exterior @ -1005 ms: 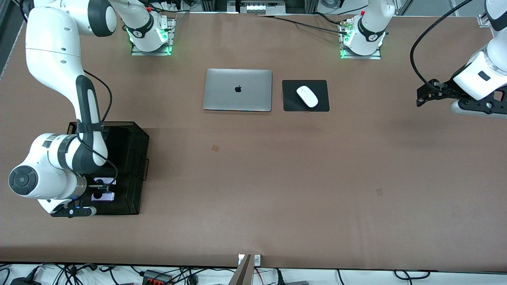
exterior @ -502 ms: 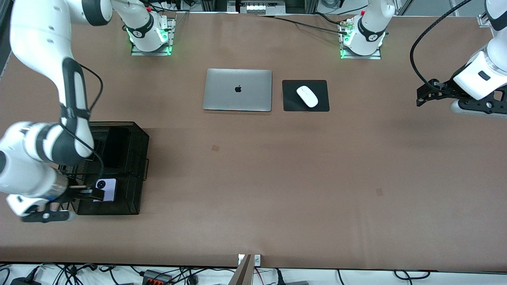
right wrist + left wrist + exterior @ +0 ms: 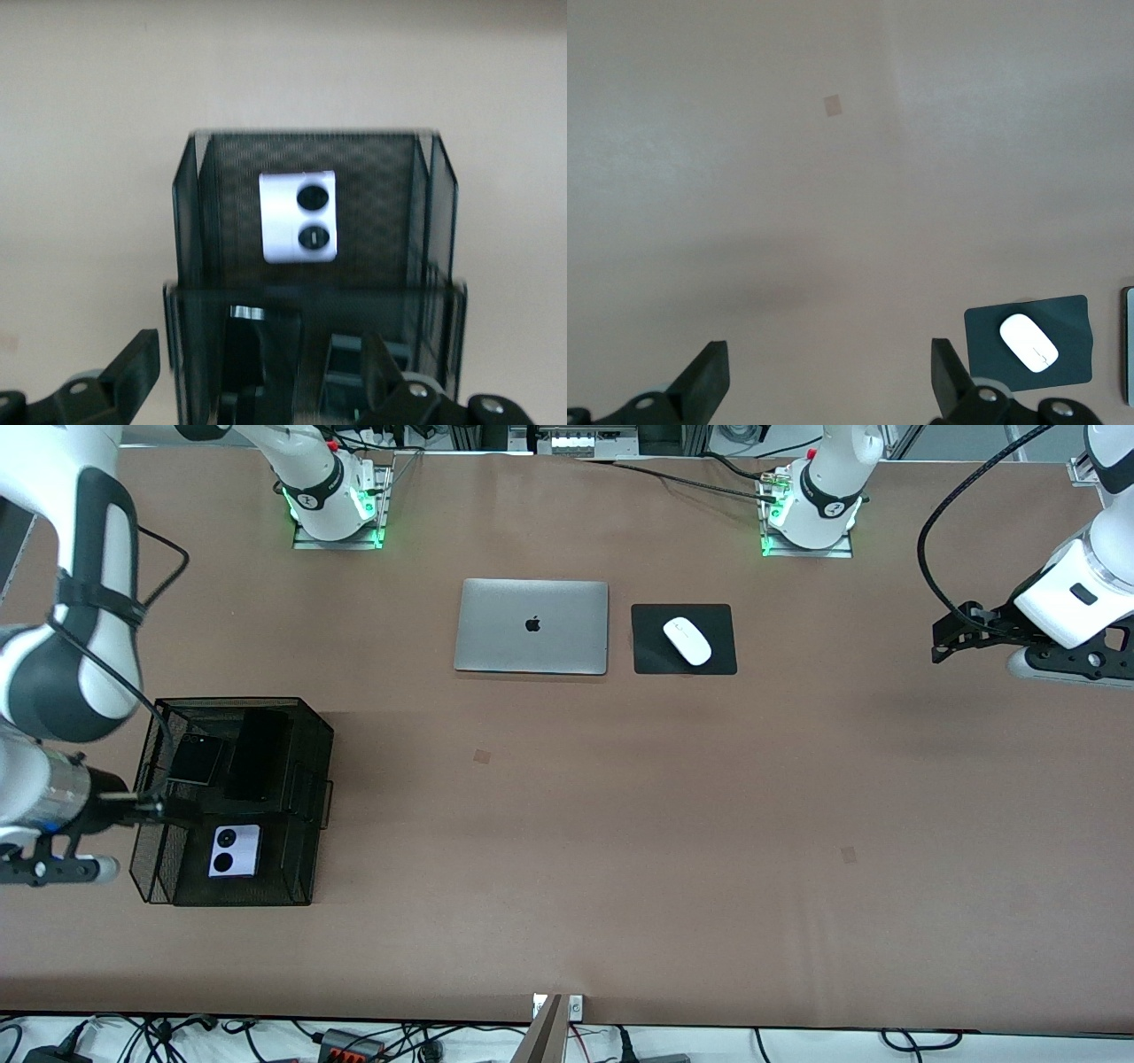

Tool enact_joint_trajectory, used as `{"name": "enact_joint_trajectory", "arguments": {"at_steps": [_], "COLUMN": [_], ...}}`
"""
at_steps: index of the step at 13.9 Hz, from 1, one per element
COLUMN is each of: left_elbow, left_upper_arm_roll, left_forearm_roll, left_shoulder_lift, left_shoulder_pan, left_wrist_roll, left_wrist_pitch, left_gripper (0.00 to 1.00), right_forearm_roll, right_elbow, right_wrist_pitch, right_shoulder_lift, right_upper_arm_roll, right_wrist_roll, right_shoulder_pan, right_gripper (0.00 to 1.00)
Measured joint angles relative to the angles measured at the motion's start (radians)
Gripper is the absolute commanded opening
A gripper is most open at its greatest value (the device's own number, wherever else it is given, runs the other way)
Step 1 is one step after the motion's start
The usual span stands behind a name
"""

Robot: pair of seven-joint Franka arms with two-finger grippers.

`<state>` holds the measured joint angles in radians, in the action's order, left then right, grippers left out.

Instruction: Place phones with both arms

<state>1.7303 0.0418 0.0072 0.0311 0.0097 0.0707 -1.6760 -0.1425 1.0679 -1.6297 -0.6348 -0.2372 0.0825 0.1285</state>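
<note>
Phones look pretty much sorted: all three sit in the black wire-mesh organiser basket (image 3: 312, 815) at the right arm's end of the table, so I'd guess little or nothing is left. The pale lilac-white squarish flip phone with two round black lenses (image 3: 234, 851) lies flat in the compartment nearest the front camera. The small squarish black flip phone (image 3: 194, 759) and the long slim black slab phone (image 3: 257, 753) are in the farther compartments. Right gripper (image 3: 152, 808) hangs released and empty over the basket's edge. Left gripper (image 3: 946, 636) waits, spread wide, over bare brown table (image 3: 620, 824).
</note>
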Motion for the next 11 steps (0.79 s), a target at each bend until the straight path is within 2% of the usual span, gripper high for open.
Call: {"name": "enact_joint_trajectory", "arguments": {"at_steps": [3,7,9,11], "left_elbow": [0.000,0.000,0.000,0.000], "left_upper_arm_roll": [0.000,0.000,0.000,0.000], "left_forearm_roll": [0.000,0.000,0.000,0.000], "left_shoulder_lift": [0.000,0.000,0.000,0.000], "left_shoulder_pan": [0.000,0.000,0.000,0.000], "left_wrist_roll": [0.000,0.000,0.000,0.000], "left_wrist_pitch": [0.000,0.001,0.002,0.008], "left_gripper": [1.00,1.00,1.00,1.00], "right_forearm_roll": [0.000,0.000,0.001,0.021], "right_elbow": [0.000,0.004,0.049,0.128], "right_wrist_pitch": [0.074,0.089,0.075,0.029], "right_shoulder_lift": [0.052,0.096,0.134,0.196], "right_upper_arm_roll": [-0.016,-0.018,-0.015,0.041], "right_wrist_roll": [-0.002,-0.005,-0.008,-0.008], "right_shoulder_pan": [-0.002,-0.004,-0.014,-0.075], "right_gripper": [1.00,1.00,1.00,1.00]}}
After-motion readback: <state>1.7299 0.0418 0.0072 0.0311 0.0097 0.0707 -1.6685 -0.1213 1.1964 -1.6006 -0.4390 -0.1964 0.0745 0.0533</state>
